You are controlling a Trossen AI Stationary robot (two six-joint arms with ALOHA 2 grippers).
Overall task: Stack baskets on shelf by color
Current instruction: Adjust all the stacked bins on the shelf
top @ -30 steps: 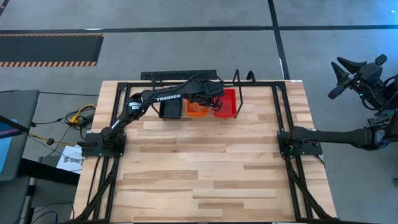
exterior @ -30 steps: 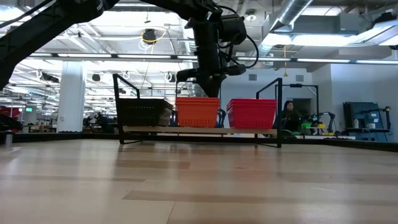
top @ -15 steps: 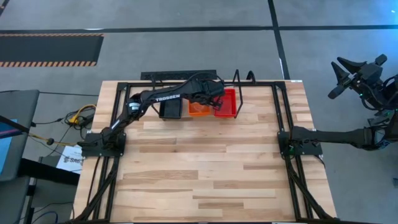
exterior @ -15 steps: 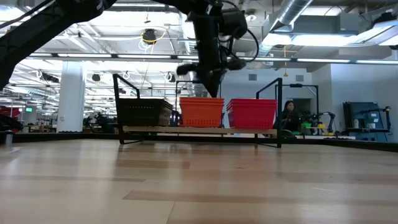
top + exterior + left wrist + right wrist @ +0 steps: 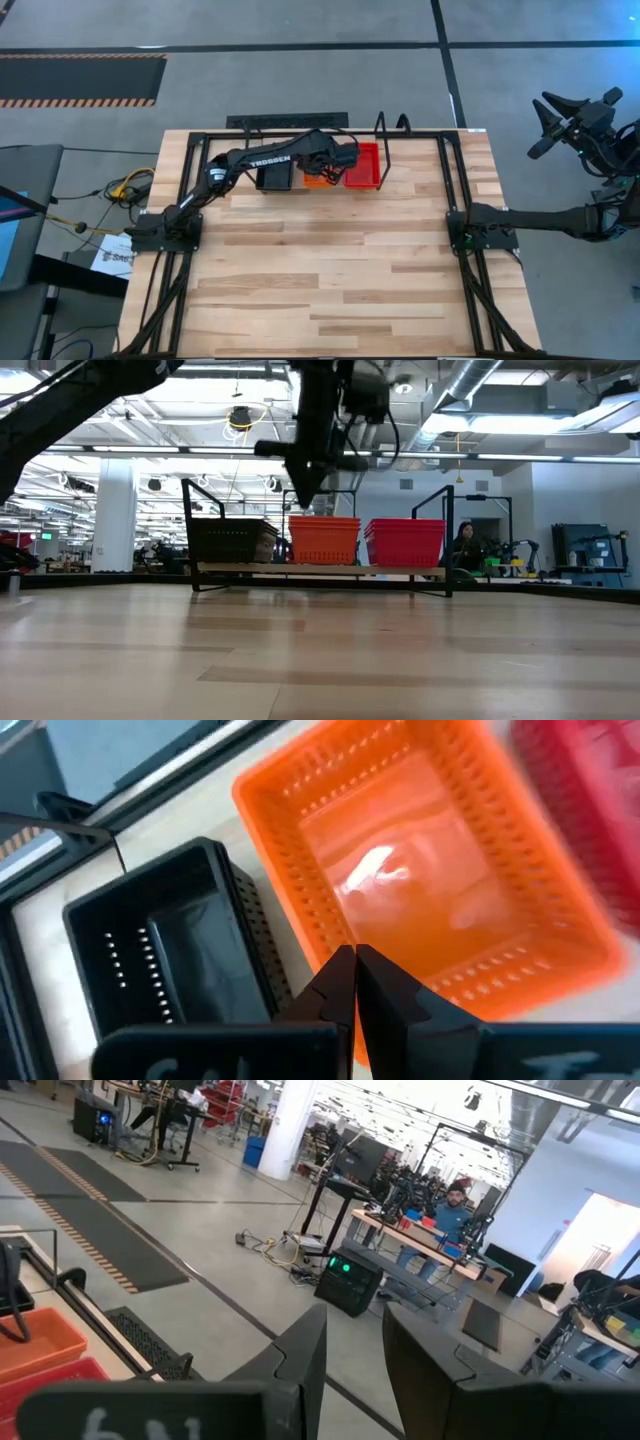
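Note:
Three stacks of baskets stand side by side on the shelf (image 5: pixel 320 570) at the table's far edge: black (image 5: pixel 272 177), orange (image 5: pixel 318 181) and red (image 5: pixel 364 166). The low view shows the same row: black (image 5: pixel 230 542), orange (image 5: pixel 323 540), red (image 5: pixel 405 542). My left gripper (image 5: pixel 301 500) is shut and holds nothing. It hangs tilted down a little above the orange stack's left near corner (image 5: pixel 330 960), next to the black stack (image 5: pixel 170 950). My right gripper (image 5: pixel 354 1330) is open, raised off the table's right side.
The shelf's upright loops (image 5: pixel 391 124) rise at its right end. A black rail frame (image 5: pixel 455 190) runs around the table. Bare wood (image 5: pixel 330 270) stretches from the shelf to the near edge. A person (image 5: pixel 465 545) sits in the room beyond.
My left gripper has risen from the top of the orange stack and swung toward the table's left, tipping less steeply down. It has stayed shut. The baskets remain on the shelf.

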